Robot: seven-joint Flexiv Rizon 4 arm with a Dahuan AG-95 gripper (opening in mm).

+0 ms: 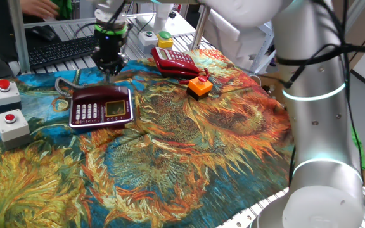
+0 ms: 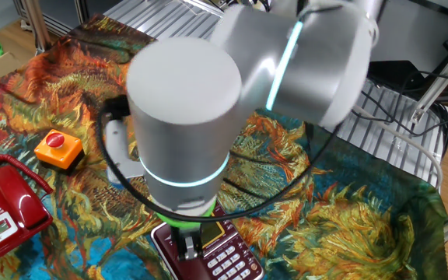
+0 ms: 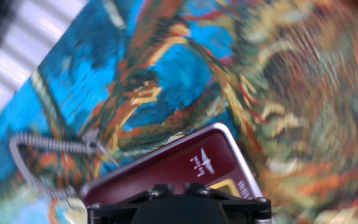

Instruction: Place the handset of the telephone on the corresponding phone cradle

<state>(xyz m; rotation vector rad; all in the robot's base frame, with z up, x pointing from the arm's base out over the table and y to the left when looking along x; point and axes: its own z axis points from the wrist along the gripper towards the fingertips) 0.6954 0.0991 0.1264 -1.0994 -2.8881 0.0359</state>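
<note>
One fixed view: my jaws (image 1: 111, 68) hang over the phone cradle (image 1: 102, 106), at its far edge. Clenched or released? I can't tell.

Other fixed view: my arm blocks the middle.

Hand view: the cradle lies right beneath my jaws, the grey cord (image 3: 48, 144) off to their left, and no handset in sight. I'd find it before committing to any move.

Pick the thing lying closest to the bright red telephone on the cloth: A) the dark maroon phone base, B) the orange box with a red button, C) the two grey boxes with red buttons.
B: in one fixed view the orange box with a red button sits right beside the bright red telephone, while the grey boxes and the dark maroon phone base lie farther off.
</note>
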